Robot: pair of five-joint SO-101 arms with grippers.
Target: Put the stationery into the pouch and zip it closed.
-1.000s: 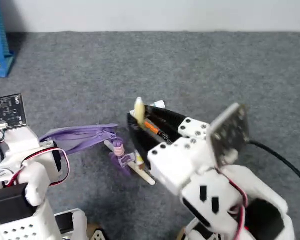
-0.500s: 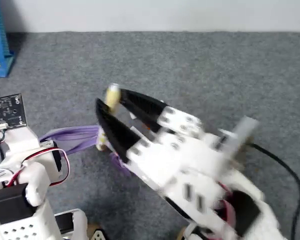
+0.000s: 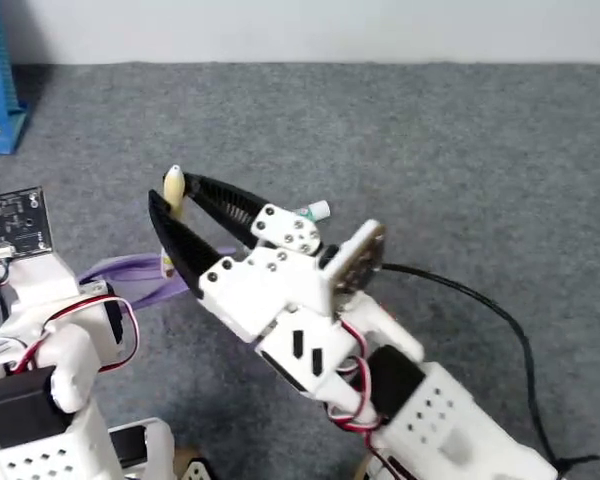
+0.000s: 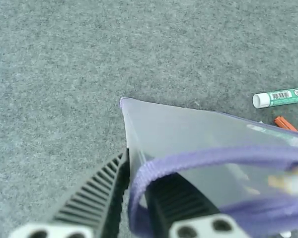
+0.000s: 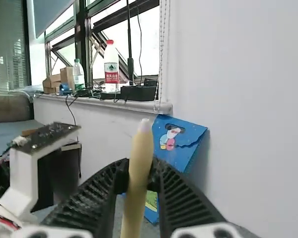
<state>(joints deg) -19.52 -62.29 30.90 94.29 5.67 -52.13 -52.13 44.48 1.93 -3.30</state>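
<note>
**Left:** the left end effector (image 4: 137,171) is closed on the purple-trimmed rim of the pouch (image 4: 188,134), which lies at the near left of the grey surface (image 3: 430,130). **Centre:** a cream pen (image 3: 172,186) is clamped upright in the right end effector (image 3: 170,200), over the pouch. For a clean insertion, the pen is best tilted along the opening and lowered tip-first, and released only once well inside. **Right:** a white-and-green glue stick lies loose on the surface, not yet loaded.
</note>
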